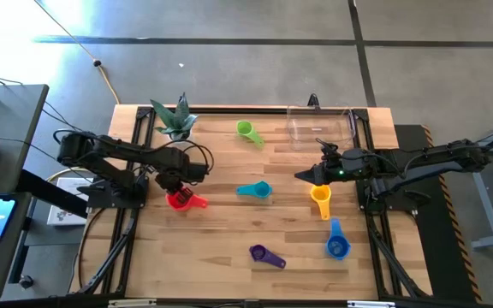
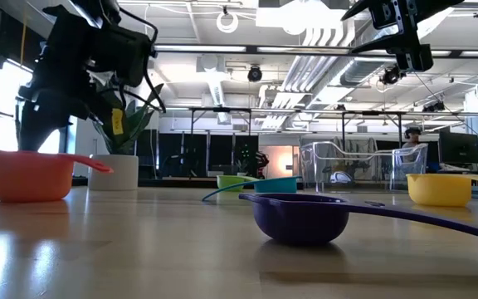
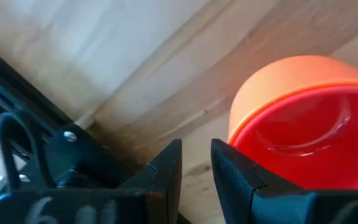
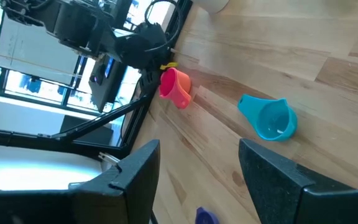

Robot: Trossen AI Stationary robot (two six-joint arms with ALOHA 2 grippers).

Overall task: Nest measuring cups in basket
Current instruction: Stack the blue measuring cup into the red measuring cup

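Over the red cup (image 1: 176,201), the left gripper (image 3: 196,163) is held parted and empty; the rim should be straddled squarely before closing, while the right gripper (image 1: 314,174) waits released.

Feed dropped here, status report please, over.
Left claw over red cup, slightly open, empty. Right claw open above yellow cup. Basket holds no cups; six cups on table, nothing blocking.

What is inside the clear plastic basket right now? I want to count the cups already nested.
Nothing shows inside the clear rectangular plastic basket; wood shows through its floor. The right pincer is beside it, covering nothing inside.
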